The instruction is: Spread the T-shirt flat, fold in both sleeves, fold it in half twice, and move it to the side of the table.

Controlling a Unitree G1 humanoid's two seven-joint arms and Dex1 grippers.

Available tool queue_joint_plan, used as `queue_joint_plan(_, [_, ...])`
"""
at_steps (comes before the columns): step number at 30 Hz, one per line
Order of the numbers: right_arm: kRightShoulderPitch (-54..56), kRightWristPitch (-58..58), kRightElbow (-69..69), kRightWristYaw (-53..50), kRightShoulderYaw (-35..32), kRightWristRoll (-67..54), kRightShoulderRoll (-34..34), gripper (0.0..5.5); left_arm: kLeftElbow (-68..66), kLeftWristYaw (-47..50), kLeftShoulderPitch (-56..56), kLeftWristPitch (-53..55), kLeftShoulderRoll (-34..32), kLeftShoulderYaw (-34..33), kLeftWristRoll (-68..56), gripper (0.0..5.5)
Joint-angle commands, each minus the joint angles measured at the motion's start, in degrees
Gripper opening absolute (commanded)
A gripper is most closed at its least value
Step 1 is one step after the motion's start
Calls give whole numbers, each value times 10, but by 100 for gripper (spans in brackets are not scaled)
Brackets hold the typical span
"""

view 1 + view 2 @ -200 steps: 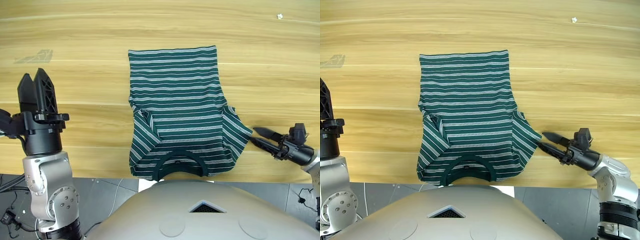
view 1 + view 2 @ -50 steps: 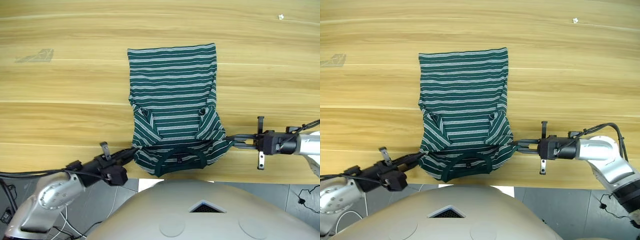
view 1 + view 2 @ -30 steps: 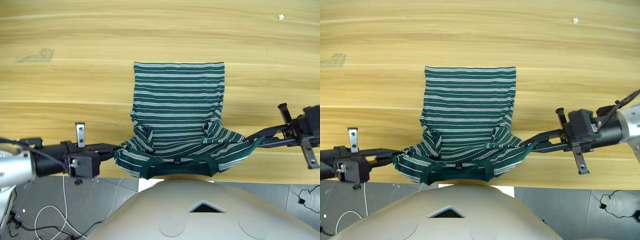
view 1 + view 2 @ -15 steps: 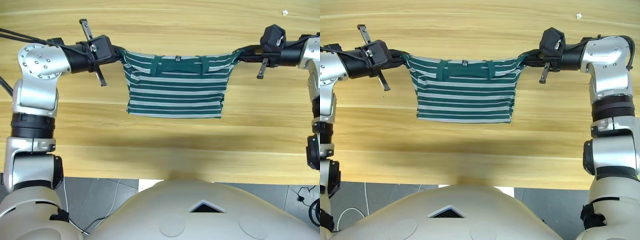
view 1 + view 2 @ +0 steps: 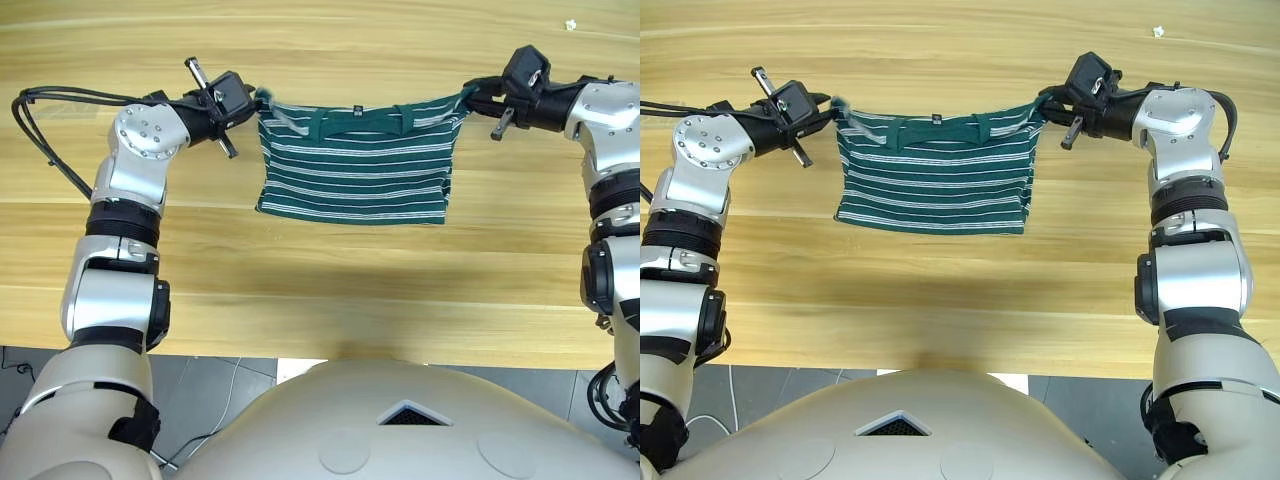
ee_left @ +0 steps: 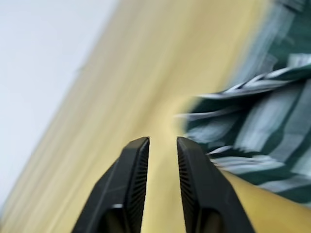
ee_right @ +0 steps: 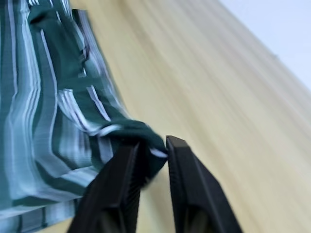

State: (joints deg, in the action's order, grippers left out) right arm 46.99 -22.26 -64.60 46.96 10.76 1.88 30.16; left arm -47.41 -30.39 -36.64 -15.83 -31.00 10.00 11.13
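A pale wooden table (image 5: 320,310), its planks running from side to side, is seen under both arms. Over its far half a dark green T-shirt (image 5: 355,175) with thin white stripes is stretched between the two arms, about midway across the table's width. The collar edge is turned upward and away from the robot, and the neckband (image 5: 355,116) is seen at the middle of that edge. The striped body is spread below it towards the robot, ending in a fairly straight lower edge. A soft shadow is cast on the wood nearer the robot, apart from that lower edge, and only the garment's collar edge is raised off the tabletop.

The right gripper (image 5: 468,100) is set at the shirt's right upper corner. In the right wrist view its fingers (image 7: 182,165) are pressed together on a bunched fold of the striped cloth. The left gripper (image 5: 252,100) is placed just beside the left upper corner. In the left wrist view its fingers (image 6: 138,160) are parted, bare wood is seen in the gap, and the cloth lies just past the tips rather than between them.

A small white scrap (image 5: 570,24) is seen on the wood at the far right, well apart from the shirt.
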Motion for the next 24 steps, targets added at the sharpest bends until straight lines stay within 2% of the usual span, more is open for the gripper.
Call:
queue_joint_plan(1, [16,20,-41,-112,1,52,7,161,-51,53,-36,15,26,-37,-20,159])
queue_joint_plan(9, [-10,-15,-8,-87,-11,47,-31,322,9,35,40,3,36,-77,-70,305])
queue_joint_plan(11, [-14,-38,21,-76,-18,35,-49,354,48,49,60,3,38,-93,-83,311])
queue_joint_plan(14, [-11,-59,35,-85,-9,51,-68,359,108,64,82,15,45,-110,-98,311])
queue_joint_plan(16, [-6,-61,11,-109,21,94,-73,359,142,66,96,13,50,-105,-93,311])
queue_joint_plan(19, [16,-71,-42,-230,131,247,-64,359,182,66,101,28,56,-104,-95,311])
queue_joint_plan(24, [39,-22,-113,-326,222,370,-64,359,226,73,106,48,54,-108,-89,311])
